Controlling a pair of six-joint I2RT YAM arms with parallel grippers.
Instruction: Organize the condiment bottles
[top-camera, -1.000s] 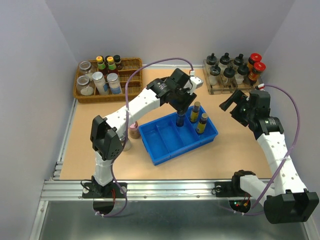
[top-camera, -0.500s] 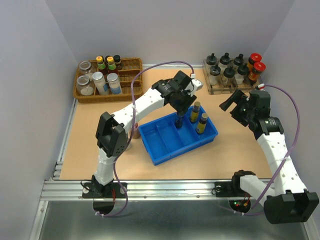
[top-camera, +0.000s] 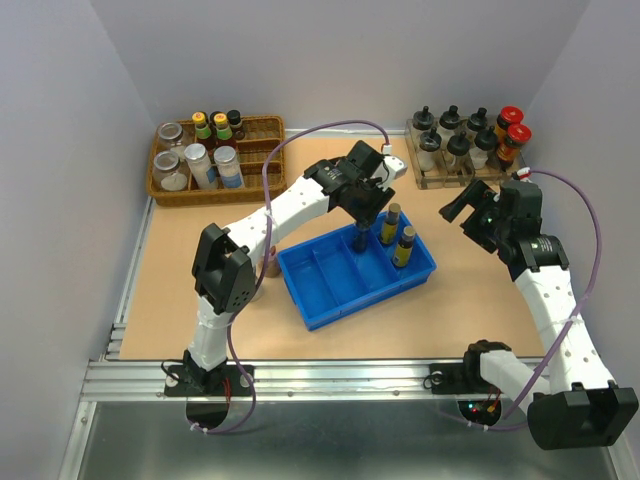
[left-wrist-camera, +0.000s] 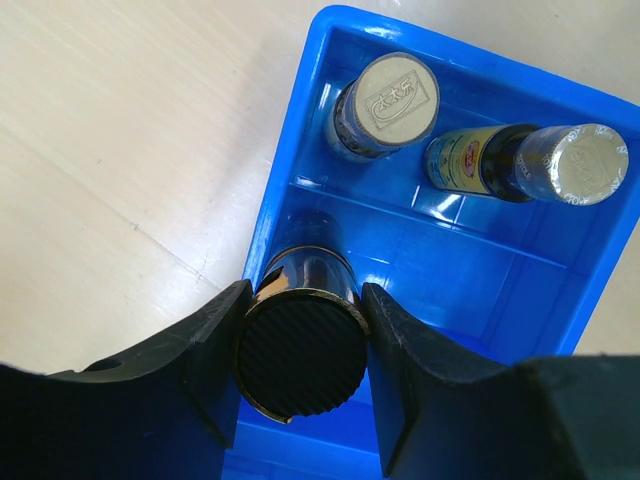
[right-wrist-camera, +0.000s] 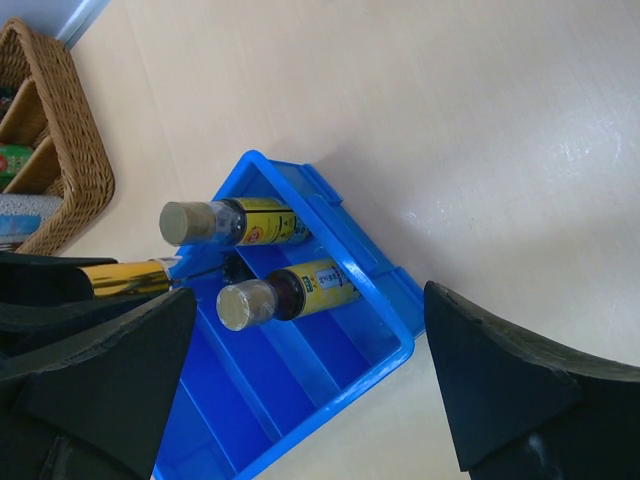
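Note:
My left gripper (top-camera: 362, 236) is shut on a slim bottle with a dark ribbed cap (left-wrist-camera: 299, 356). It holds the bottle upright in the second-from-right compartment of the blue tray (top-camera: 330, 292). Two amber-yellow bottles (top-camera: 391, 222) (top-camera: 404, 245) stand in the right end compartment, and they also show in the left wrist view (left-wrist-camera: 388, 105) (left-wrist-camera: 530, 165). A pink-lidded jar (top-camera: 270, 264) stands left of the tray, mostly hidden behind my left arm. My right gripper (top-camera: 466, 211) is open and empty, right of the tray, and its view shows both bottles (right-wrist-camera: 235, 222) (right-wrist-camera: 290, 290). The other squat jars are hidden.
A wicker basket (top-camera: 262, 127) at the back left holds several jars and bottles. A clear rack (top-camera: 437, 181) at the back right holds black-knobbed cruets and two red-capped jars (top-camera: 513, 124). The tray's other compartments hold nothing.
My left arm's elbow has swung right and now covers most of the pink-lidded jar. The left gripper has stayed on its bottle in the tray. The right arm has not moved.

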